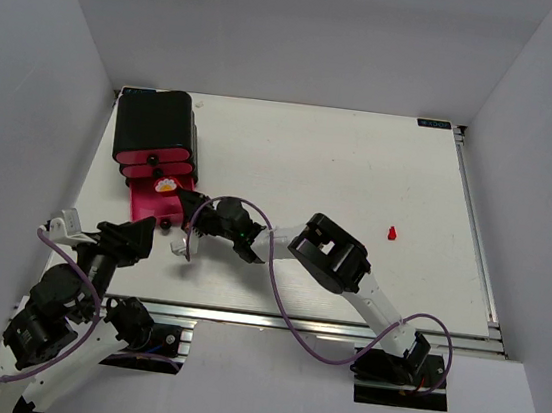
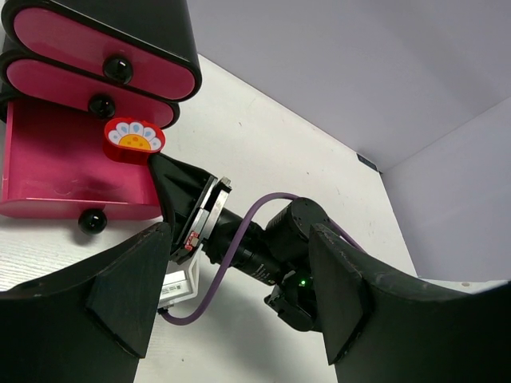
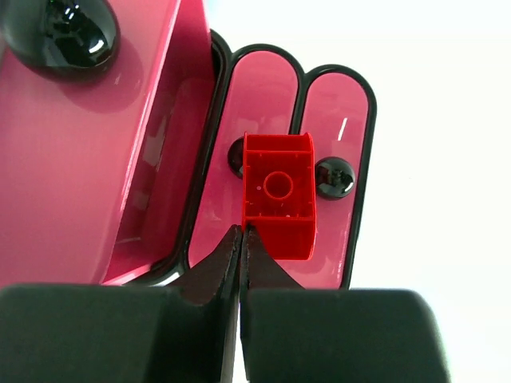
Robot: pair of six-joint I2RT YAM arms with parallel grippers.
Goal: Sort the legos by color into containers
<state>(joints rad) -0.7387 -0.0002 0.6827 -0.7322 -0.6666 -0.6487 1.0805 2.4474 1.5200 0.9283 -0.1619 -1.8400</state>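
Observation:
The black housing (image 1: 153, 123) stands at the table's far left, its two upper pink drawers (image 2: 80, 48) shut. The bottom pink drawer (image 1: 143, 206) is pulled open; it also shows in the left wrist view (image 2: 64, 159). My right gripper (image 3: 241, 235) is shut on one wall of a red lego (image 3: 278, 195). It holds the lego (image 1: 166, 186), which has a white and yellow flower print (image 2: 134, 138), over the open drawer's back end. My left gripper (image 2: 239, 295) is open and empty, just in front of the drawer. Another red lego (image 1: 392, 233) lies on the table at the right.
The right arm (image 1: 335, 256) and its purple cable (image 1: 274, 267) stretch across the table's near middle toward the drawer. Grey walls close in the table on three sides. The metal rail (image 1: 292, 321) runs along the near edge.

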